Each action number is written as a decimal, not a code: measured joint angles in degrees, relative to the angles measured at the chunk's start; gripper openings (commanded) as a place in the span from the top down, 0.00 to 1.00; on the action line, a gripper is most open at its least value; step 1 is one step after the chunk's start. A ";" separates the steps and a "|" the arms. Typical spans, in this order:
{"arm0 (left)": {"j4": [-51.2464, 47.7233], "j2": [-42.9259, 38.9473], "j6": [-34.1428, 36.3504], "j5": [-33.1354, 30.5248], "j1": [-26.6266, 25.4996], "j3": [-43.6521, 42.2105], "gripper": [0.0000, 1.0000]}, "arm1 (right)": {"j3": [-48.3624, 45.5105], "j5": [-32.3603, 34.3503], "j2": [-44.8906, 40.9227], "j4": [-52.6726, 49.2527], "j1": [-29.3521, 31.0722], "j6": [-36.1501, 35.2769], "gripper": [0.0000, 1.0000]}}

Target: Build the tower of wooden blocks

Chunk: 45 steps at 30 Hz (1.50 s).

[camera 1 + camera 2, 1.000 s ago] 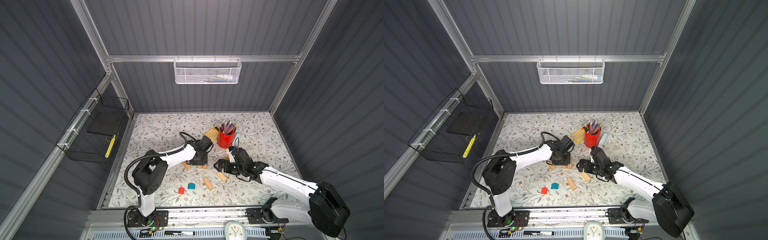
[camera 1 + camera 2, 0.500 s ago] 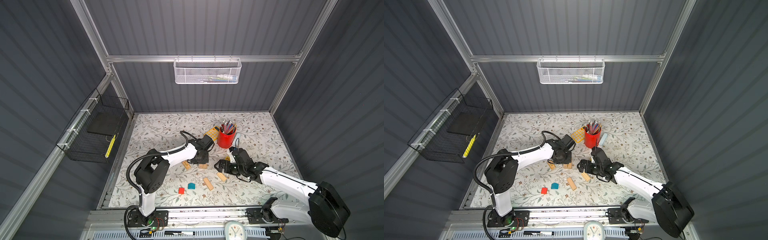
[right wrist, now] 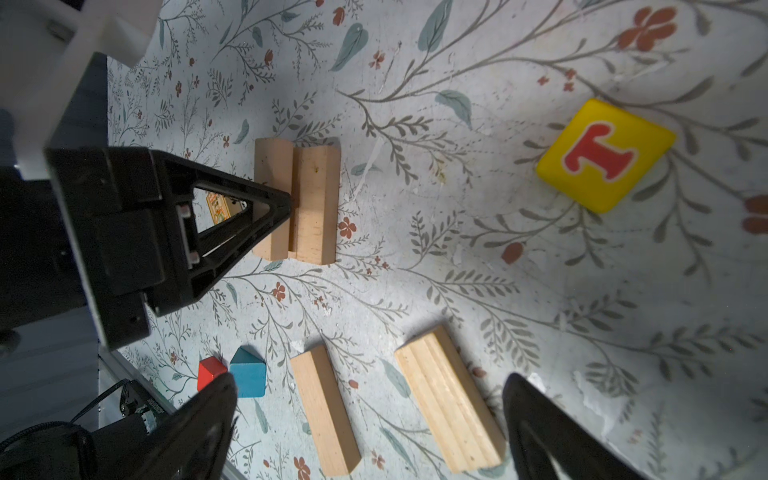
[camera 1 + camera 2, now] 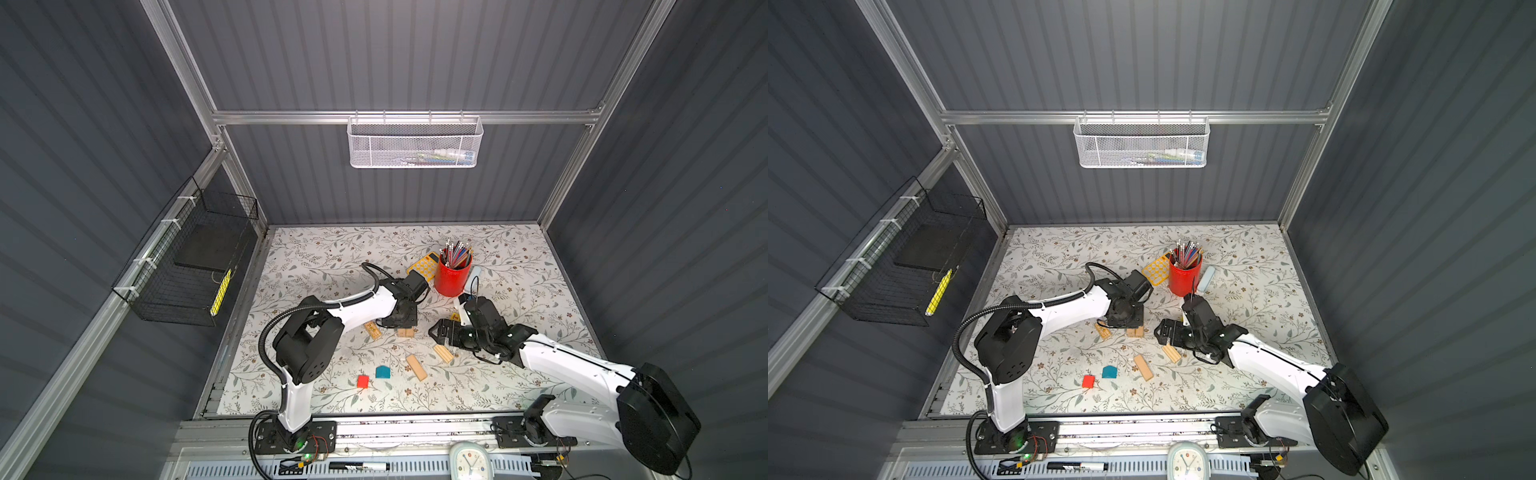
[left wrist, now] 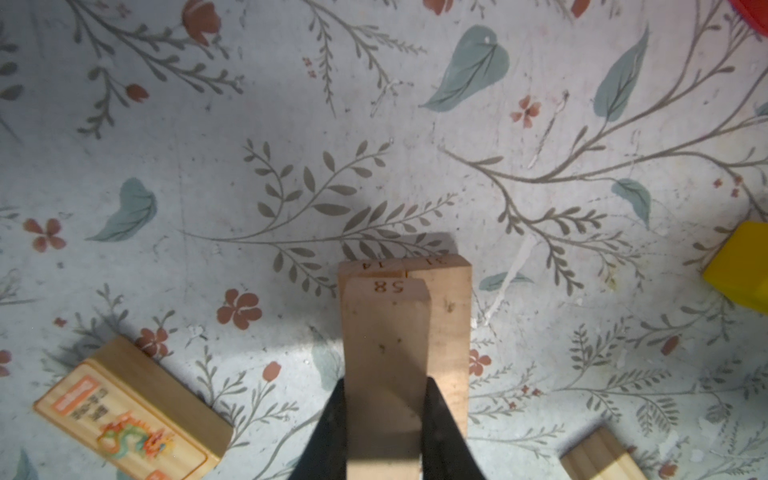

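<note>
Left wrist view: left gripper point(image 5: 385, 382) clamps plank 58 point(image 5: 384, 332) over two base planks point(image 5: 451, 316), parallel to them; contact cannot be told.
Right gripper point(image 3: 370, 380): jaws spread wide, empty, above two loose planks point(image 3: 324, 407).
Risk: released lengthwise, plank 58 would likely form no crossed layer.
Cause: unturned wrist; a release nudge could part the base planks.
Unplaced: yellow cube point(image 3: 604, 156), red cube point(image 3: 210, 372), teal block point(image 3: 249, 376).
</note>
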 measured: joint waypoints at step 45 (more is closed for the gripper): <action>0.17 0.46 0.00 0.46 0.00 0.00 0.65 | -0.57 -0.59 0.00 0.72 -0.52 0.04 0.01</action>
